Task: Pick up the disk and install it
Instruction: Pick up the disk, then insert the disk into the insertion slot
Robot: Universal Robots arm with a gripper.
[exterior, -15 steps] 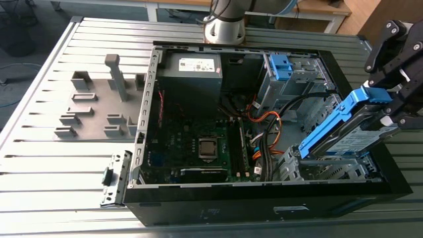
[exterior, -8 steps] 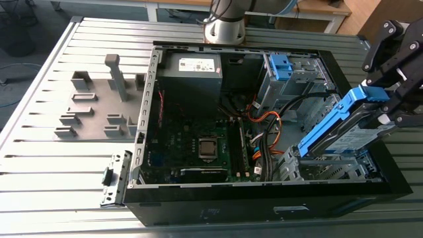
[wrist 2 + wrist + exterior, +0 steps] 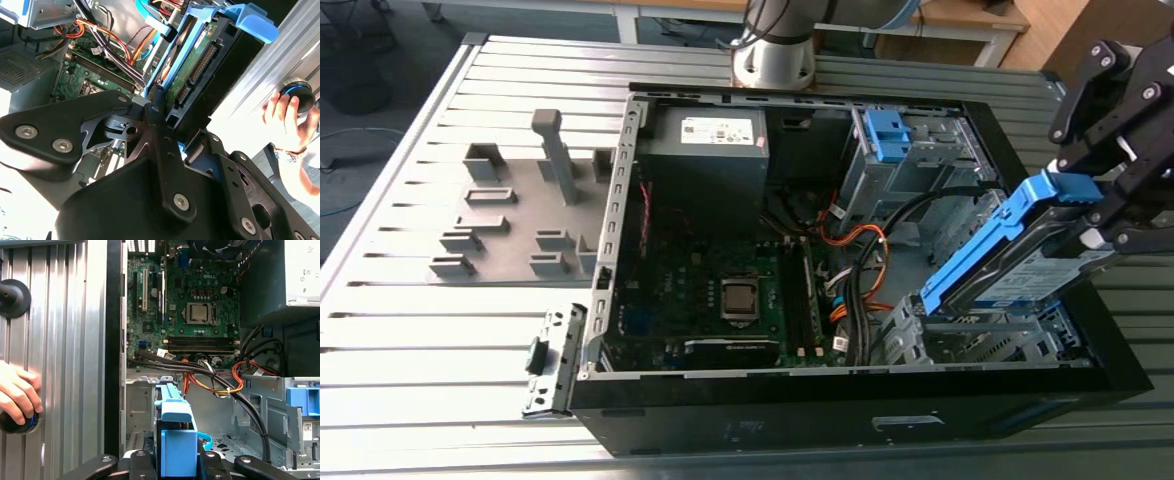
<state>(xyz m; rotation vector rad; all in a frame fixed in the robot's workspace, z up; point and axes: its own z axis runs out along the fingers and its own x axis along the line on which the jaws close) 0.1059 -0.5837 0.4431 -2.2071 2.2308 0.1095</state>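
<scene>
The gripper (image 3: pixel 1083 208) hangs over the corner of the open computer case (image 3: pixel 787 425) that lies toward the bench (image 3: pixel 427 330) edge on the exterior view's right; its fingers (image 3: pixel 159 125) are clamped on the disk (image 3: pixel 1014 255), pinching the blue carrier at its upper end, so the disk is off the bench and wholly carried by the arm. The disk's long axis slants: the high end sits in the fingers, and the low end points down and inward at the metal drive cage (image 3: pixel 987 338) in that same corner of the case; the low end is just above the cage's mouth, and whether it touches I cannot tell. In the second wrist view the disk's connector edge and green circuit board face the camera. In the first wrist view the carrier (image 3: pixel 175 440) stands straight out from the gripper with the motherboard (image 3: pixel 195 305) beyond it. A second blue carrier (image 3: pixel 883 135) sits in the bay at the case's far corner; a person's hand (image 3: pixel 17 392) rests on a black knob (image 3: pixel 20 424) on the bench, outside the case wall.
</scene>
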